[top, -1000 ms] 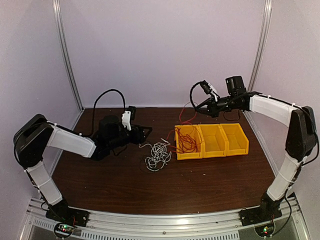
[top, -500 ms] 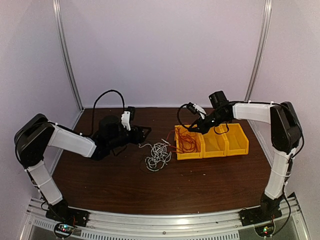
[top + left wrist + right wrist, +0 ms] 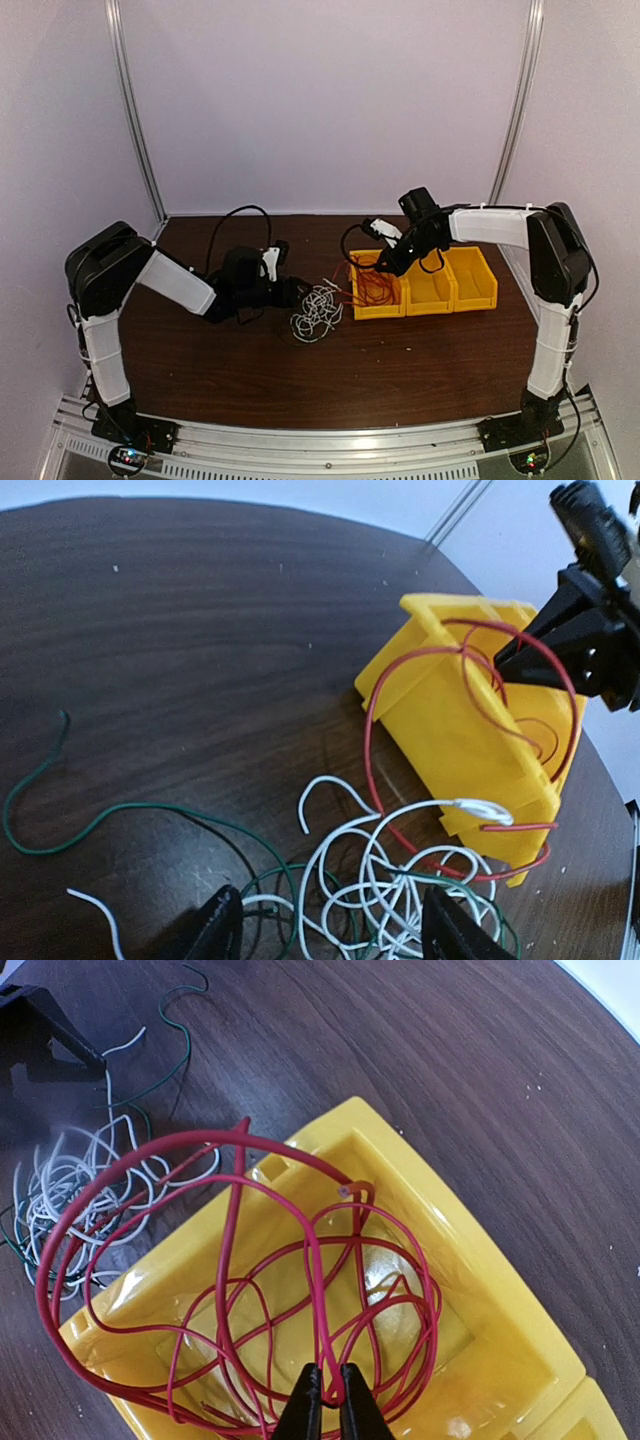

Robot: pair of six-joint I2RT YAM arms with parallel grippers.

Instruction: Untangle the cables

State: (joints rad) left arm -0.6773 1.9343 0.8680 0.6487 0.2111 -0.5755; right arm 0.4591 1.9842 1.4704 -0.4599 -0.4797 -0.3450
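The red cable lies in loose loops in the leftmost yellow bin, with one loop hanging over the bin's side onto the table. My right gripper is shut on a strand of it, low over that bin. The white cable is a tangled clump left of the bin, with a thin dark green cable threaded through it. My left gripper is open, its jaws straddling the near edge of the clump.
Three yellow bins stand side by side at the right middle of the brown table; the middle and right ones hold nothing. Pale walls and metal posts enclose the back and sides.
My right gripper came down and left from high above the bins to just over the left bin, carrying the red cable. My left gripper moved right up to the white clump.
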